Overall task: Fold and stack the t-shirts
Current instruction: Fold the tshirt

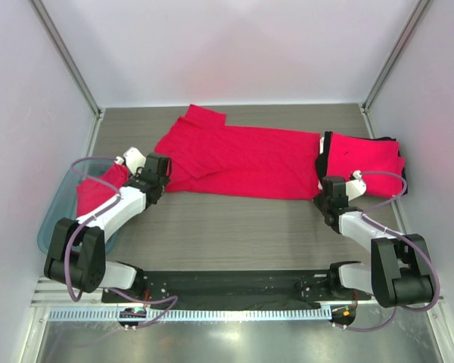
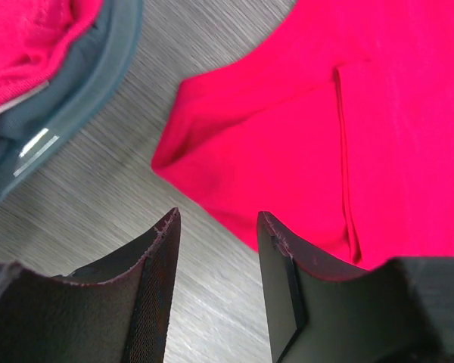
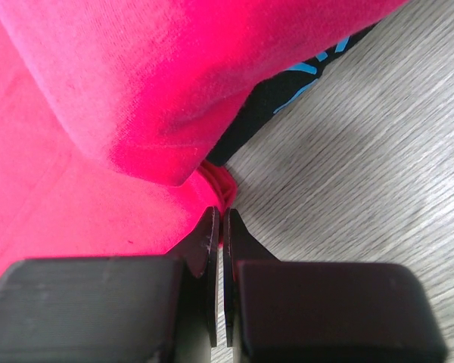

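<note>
A translucent teal plastic bin (image 1: pixel 53 227) holding red shirts (image 1: pixel 98 189) sits left of the flat-spread bright red cloth t-shirt (image 1: pixel 242 162), at whose left hem the left gripper (image 2: pixel 216 219) hangs half-open and empty. At its right hem the right gripper (image 3: pixel 218 215) is pressed closed, grip on cloth unclear, a folded red stack (image 1: pixel 363 159) just beyond; a clean fold probably needs both corners pinched before lifting

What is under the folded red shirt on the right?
A black layer with blue markings peeks out beneath the folded red shirt. The shirt covers the rest, so what it is stays hidden.
</note>
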### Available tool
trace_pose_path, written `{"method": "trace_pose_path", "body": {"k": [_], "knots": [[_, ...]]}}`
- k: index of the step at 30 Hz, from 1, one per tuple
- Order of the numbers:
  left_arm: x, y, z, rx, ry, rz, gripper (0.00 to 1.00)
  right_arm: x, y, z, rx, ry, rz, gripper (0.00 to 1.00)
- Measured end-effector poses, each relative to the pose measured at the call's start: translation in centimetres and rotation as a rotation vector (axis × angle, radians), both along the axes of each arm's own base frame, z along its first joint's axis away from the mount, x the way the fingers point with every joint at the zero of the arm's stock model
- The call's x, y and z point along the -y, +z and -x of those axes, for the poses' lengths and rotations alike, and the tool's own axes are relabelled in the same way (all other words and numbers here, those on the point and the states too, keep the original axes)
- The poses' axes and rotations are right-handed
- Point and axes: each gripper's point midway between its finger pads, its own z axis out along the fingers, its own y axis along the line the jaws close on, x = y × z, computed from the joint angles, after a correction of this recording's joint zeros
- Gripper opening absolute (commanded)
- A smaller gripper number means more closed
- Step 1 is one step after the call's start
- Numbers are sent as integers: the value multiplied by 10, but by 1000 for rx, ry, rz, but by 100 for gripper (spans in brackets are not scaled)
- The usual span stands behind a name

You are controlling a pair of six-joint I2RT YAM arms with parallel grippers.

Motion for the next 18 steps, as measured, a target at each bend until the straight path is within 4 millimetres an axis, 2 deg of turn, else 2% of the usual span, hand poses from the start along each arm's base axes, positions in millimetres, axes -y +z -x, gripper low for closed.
{"method": "trace_pose_path", "body": {"k": [4,12,14,15,16,17,18], "knots": [[-10,-4,-4,-13,30,-16,46,-1,0,-1,4,10,-11,1],[-26,-37,-6,-125,55,-37,49,-3,-2,-2,0,22,-23,1],[-26,-41,-10,-142,52,-40,46,-3,-2,-2,-1,24,-26,1],[-26,-42,-12,-147,49,-40,43,-3,-2,-2,-1,25,-27,1],[-26,-44,-14,-153,45,-41,32,-3,-2,-2,-1,25,-28,1],[-26,-45,-16,-158,42,-41,26,-3,-2,-2,-1,25,-29,1],[-26,-46,-19,-163,39,-40,12,-3,-2,-2,-1,24,-30,1]]}}
